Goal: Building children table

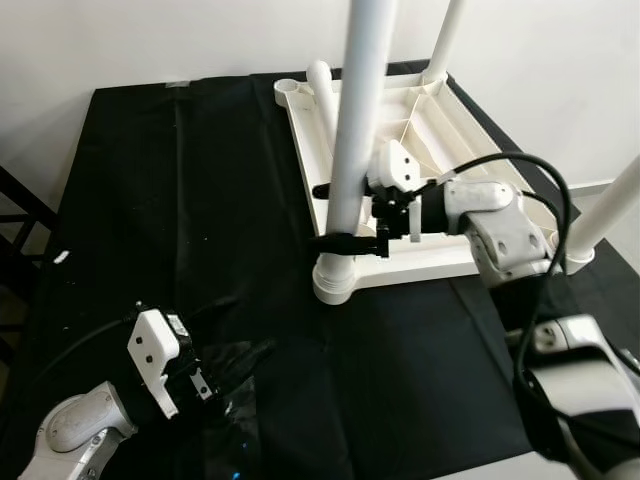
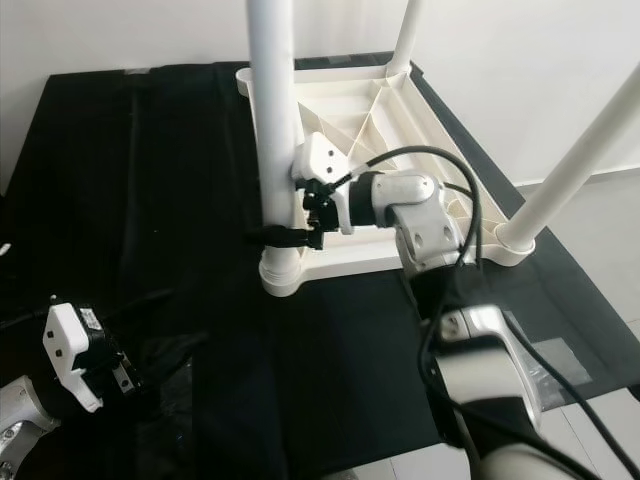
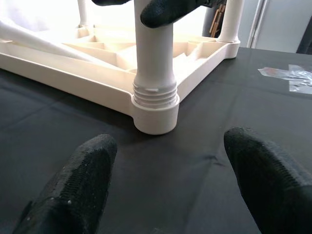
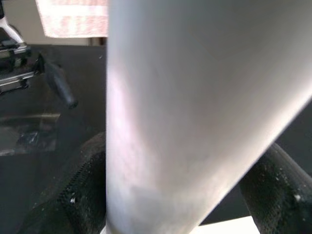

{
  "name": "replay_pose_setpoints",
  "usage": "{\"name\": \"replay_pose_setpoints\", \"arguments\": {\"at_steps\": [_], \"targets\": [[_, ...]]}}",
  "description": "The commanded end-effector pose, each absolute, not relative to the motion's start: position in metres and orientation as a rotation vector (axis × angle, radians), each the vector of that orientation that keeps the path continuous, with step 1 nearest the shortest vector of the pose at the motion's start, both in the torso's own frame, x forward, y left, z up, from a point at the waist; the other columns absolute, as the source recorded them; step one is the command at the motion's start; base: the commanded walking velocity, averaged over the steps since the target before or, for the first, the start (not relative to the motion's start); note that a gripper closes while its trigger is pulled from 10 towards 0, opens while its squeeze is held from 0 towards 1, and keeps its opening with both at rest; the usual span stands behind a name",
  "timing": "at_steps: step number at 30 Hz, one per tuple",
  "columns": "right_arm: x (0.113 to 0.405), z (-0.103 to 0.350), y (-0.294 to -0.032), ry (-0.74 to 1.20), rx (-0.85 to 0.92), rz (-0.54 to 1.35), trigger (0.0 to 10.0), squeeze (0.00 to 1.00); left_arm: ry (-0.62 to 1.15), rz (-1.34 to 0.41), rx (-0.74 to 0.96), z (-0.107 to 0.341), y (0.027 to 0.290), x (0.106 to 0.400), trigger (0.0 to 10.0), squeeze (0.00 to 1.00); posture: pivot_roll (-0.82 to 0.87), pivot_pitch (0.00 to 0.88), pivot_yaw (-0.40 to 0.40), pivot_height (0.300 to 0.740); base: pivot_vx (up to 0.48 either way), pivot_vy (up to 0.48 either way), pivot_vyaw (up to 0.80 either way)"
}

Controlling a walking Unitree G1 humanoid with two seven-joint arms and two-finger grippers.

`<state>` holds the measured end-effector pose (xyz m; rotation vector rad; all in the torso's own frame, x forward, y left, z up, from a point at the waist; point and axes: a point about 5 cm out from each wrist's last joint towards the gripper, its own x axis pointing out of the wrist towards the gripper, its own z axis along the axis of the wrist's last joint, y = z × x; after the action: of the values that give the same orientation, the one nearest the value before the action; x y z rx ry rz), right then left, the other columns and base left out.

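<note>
A white children's table top (image 1: pixel 440 130) lies upside down on a black cloth. A white leg (image 1: pixel 355 110) stands upright in the near left corner socket (image 1: pixel 338 280). My right gripper (image 1: pixel 335 215) is open around this leg just above the socket, and in the right wrist view its black fingers (image 4: pixel 83 190) sit on both sides of the leg (image 4: pixel 185 107). My left gripper (image 3: pixel 170 175) is open and low over the cloth, short of that corner, with nothing between its fingers. A loose leg (image 1: pixel 322 95) lies on the top by the empty far left socket (image 1: pixel 290 88).
Two more legs stand upright, one at the far right corner (image 1: pixel 445 35) and one at the near right corner (image 1: pixel 610 215). A clear plastic bag (image 1: pixel 235 400) lies on the cloth beside my left arm. A white wall runs behind the cloth.
</note>
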<state>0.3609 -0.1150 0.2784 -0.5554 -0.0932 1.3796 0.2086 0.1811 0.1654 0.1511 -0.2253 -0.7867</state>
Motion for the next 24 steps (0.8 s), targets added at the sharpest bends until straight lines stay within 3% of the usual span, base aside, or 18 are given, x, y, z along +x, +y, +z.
{"name": "replay_pose_setpoints", "arguments": {"at_steps": [1, 4, 5, 7, 8, 16, 20, 24], "targets": [[0.365, 0.275, -0.116, -0.043, -0.579, 1.397, 10.0, 0.00, -0.215, -0.780, 0.155, 0.162, 0.180, 0.205, 10.0, 0.00, -0.06, 0.233, -0.073, 0.740, 0.000, 0.000, 0.00], [0.367, 0.277, -0.113, -0.042, -0.590, 1.411, 10.0, 0.00, -0.217, -0.768, 0.160, 0.162, 0.181, 0.204, 10.0, 0.00, -0.06, 0.239, -0.077, 0.740, 0.000, 0.000, 0.00], [0.369, 0.278, -0.110, -0.039, -0.599, 1.427, 6.0, 0.00, -0.219, -0.756, 0.164, 0.162, 0.182, 0.203, 10.0, 0.00, -0.05, 0.242, -0.081, 0.740, 0.000, 0.000, 0.00], [0.369, 0.278, -0.110, -0.039, -0.599, 1.427, 6.0, 0.00, -0.219, -0.756, 0.164, 0.162, 0.182, 0.203, 10.0, 0.00, -0.05, 0.242, -0.081, 0.740, 0.000, 0.000, 0.00], [0.370, 0.279, -0.108, -0.042, -0.600, 1.458, 0.0, 0.00, -0.221, -0.744, 0.174, 0.162, 0.183, 0.202, 10.0, 0.00, -0.05, 0.242, -0.081, 0.740, 0.000, 0.000, 0.00], [0.364, 0.276, -0.109, -0.089, -0.487, 1.568, 0.0, 0.00, -0.226, -0.702, 0.189, 0.160, 0.182, 0.202, 10.0, 0.00, -0.07, 0.234, -0.091, 0.740, 0.000, 0.000, 0.00], [0.362, 0.272, -0.120, -0.135, -0.399, 1.497, 0.0, 0.00, -0.222, -0.697, 0.194, 0.159, 0.182, 0.203, 10.0, 0.00, -0.09, 0.229, -0.077, 0.740, 0.000, 0.000, 0.00], [0.364, 0.262, -0.131, -0.163, -0.301, 1.270, 0.0, 0.00, -0.220, -0.691, 0.190, 0.158, 0.183, 0.205, 10.0, 0.00, -0.10, 0.222, -0.078, 0.740, 0.000, 0.000, 0.00]]}}
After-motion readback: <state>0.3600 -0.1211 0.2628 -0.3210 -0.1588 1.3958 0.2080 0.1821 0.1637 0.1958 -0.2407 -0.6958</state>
